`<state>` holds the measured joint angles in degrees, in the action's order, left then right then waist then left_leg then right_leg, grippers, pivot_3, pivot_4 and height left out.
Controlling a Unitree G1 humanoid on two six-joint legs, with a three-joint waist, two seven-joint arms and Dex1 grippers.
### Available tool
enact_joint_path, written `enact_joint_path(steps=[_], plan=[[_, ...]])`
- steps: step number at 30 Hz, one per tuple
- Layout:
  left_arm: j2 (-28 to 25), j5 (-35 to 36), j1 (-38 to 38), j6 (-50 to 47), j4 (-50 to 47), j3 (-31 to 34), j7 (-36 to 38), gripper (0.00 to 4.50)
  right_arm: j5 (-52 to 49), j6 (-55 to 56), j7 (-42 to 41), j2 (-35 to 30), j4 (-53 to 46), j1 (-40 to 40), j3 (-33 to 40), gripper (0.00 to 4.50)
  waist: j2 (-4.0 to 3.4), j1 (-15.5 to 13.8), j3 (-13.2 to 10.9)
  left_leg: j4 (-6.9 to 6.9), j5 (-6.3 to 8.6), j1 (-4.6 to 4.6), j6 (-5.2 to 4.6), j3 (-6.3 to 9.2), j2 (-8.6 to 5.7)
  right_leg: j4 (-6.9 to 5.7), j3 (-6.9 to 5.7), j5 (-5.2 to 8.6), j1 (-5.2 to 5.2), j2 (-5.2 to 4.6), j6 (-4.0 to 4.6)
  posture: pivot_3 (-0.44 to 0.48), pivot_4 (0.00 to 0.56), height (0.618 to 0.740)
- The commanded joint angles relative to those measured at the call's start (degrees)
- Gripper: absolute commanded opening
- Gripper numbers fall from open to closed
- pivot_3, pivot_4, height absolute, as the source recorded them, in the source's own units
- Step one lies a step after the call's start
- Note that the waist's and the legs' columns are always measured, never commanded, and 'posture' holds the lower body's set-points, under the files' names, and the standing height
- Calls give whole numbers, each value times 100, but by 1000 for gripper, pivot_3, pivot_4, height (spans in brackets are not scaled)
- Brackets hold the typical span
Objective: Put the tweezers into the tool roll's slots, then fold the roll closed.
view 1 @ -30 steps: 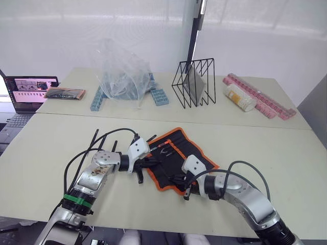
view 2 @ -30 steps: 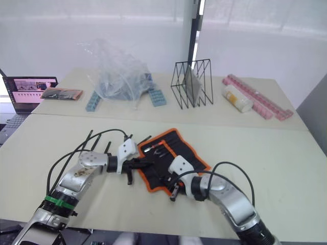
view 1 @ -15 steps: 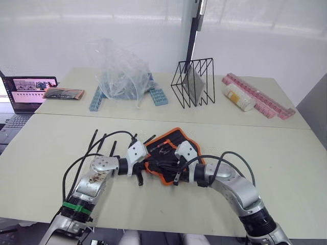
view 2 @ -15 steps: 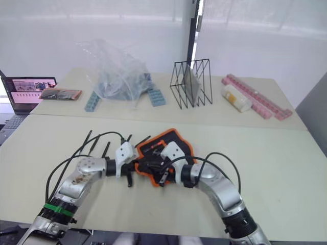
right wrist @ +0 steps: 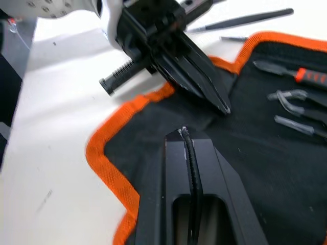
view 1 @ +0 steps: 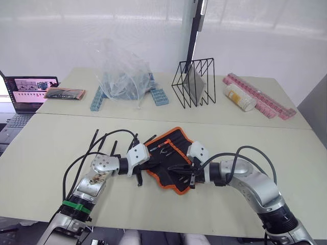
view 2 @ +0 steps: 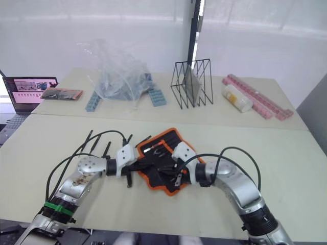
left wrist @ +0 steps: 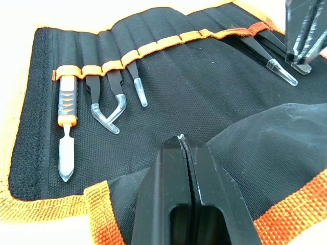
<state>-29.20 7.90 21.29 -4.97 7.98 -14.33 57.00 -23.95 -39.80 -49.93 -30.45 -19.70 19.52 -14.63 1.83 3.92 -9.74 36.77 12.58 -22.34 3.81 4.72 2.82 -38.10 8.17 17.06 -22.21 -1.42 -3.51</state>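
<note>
the pale table (view 1: 46, 153) carries the tool roll (view 1: 168, 158), spread open. behind sit a wire rack (view 1: 194, 83), plastic bag (view 1: 120, 71) and laptop (view 1: 28, 92).

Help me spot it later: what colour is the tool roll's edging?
Bright orange on the tool roll, clearest in the left wrist view.

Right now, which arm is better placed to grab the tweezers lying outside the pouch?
Left, probably. The loose tweezers lie on the table just past the tool roll, near the left gripper. The right gripper sits over the roll's near flap, farther away. Both jaws are shut.
</note>
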Motion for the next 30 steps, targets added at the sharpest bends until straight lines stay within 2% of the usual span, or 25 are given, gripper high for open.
enact_joint_path(steps=[1, 5, 11, 16, 21, 30], plan=[[-93, -320, -146, -111, 367, -190, 13, 26, -185, -65, 58, 10, -240, 118, 268, 0, 0, -3, 0, 0, 0, 0, 0, 0, 0, 0, 0, 0, 0, 0, 0, 0, 150, 720], [-88, -316, -118, -75, 411, -203, 21, 26, 93, 35, 363, 371, -187, 155, -110, 0, -1, 4, 0, 0, 0, 1, 0, 0, 0, 0, 0, 0, 0, 1, 0, 0, 150, 720], [-71, -302, -74, -37, 477, -199, 21, 26, 857, 352, 990, 973, 572, 313, -622, 0, -2, -5, 1, 0, 0, 2, 0, 0, 0, 0, 0, -2, -1, 0, -3, 0, 150, 720], [-133, -278, 12, -40, 512, -129, 57, 26, 1213, 509, 919, 863, 889, -85, -1046, 0, -7, -5, 9, 0, 0, 3, 0, -1, 0, 3, 0, -1, 2, 0, -2, 0, 150, 720], [-193, -306, 170, 114, 746, -62, 108, 26, 1158, 697, 595, 623, 1194, -772, -1062, 0, -24, 0, 31, 0, 0, 8, 0, -2, 0, 4, 0, -1, 7, 1, -2, 0, 150, 720], [-177, -328, 215, 275, 897, -87, 128, 26, 720, 397, 126, 143, 391, -1552, -1019, 0, -31, -1, 57, -4, 1, 13, 0, -1, 0, 7, 1, 1, 13, 0, -3, 0, 150, 720]])
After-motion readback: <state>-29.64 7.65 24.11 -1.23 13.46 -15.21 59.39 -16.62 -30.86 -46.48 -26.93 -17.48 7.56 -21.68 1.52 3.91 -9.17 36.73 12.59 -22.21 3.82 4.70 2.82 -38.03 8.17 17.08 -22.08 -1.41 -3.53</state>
